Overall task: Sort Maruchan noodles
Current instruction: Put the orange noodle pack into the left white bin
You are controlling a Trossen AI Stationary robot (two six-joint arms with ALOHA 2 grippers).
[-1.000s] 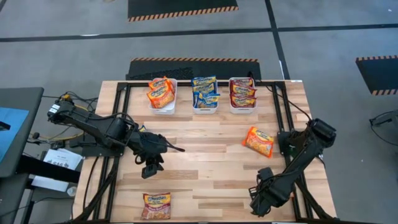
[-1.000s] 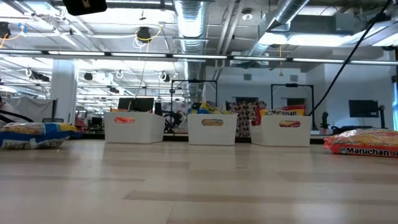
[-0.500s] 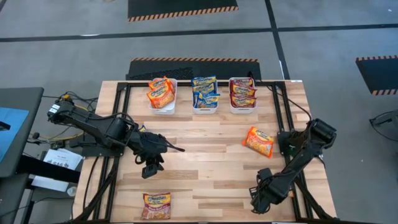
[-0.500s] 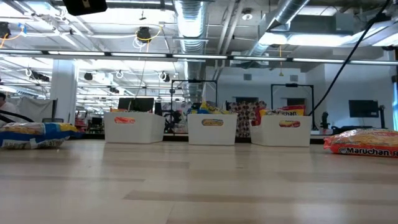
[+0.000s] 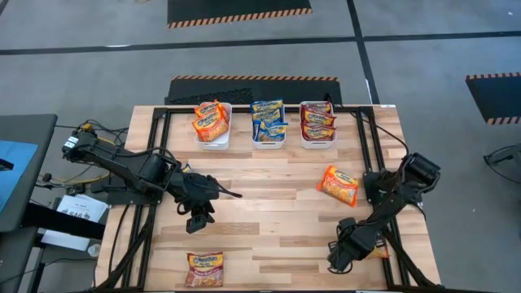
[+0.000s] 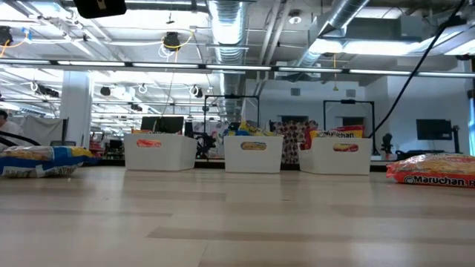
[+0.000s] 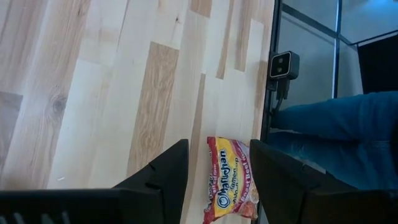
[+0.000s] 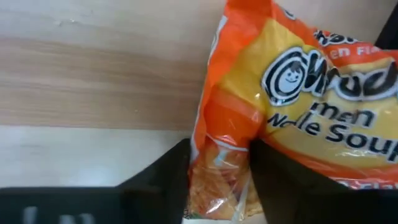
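Note:
My right gripper (image 5: 340, 259) (image 8: 219, 177) sits low near the table's near right corner, closing on an orange Maruchan packet (image 8: 311, 93). From above, only an orange strip (image 5: 381, 253) of that packet shows beside the arm. A second orange packet (image 5: 339, 184) (image 6: 434, 169) lies flat right of centre. A dark red-and-yellow packet (image 5: 204, 268) (image 7: 230, 180) lies flat near the near edge on the left. My left gripper (image 5: 195, 220) (image 7: 217, 180) is open and hovers over bare wood, farther in from that packet. My right gripper has the orange packet's crumpled end (image 8: 221, 158) between its two fingers. The rest of the packet stretches away beyond the fingertips (image 8: 180, 168). The arm hides most of the packet from above, and I cannot tell whether it is lifted off the wood.
Three white bins stand along the far edge, holding orange (image 5: 212, 124), blue-and-yellow (image 5: 269, 124) and dark red (image 5: 317, 124) packets. A small camera (image 7: 283, 65) sits at the table edge. A person's legs in blue trousers (image 7: 342, 121) show beyond it. Bare wood (image 5: 269, 212) lies mid-table.
My right gripper has moved down toward the table. An orange strip of the packet has come into sight beside the arm in the high view.

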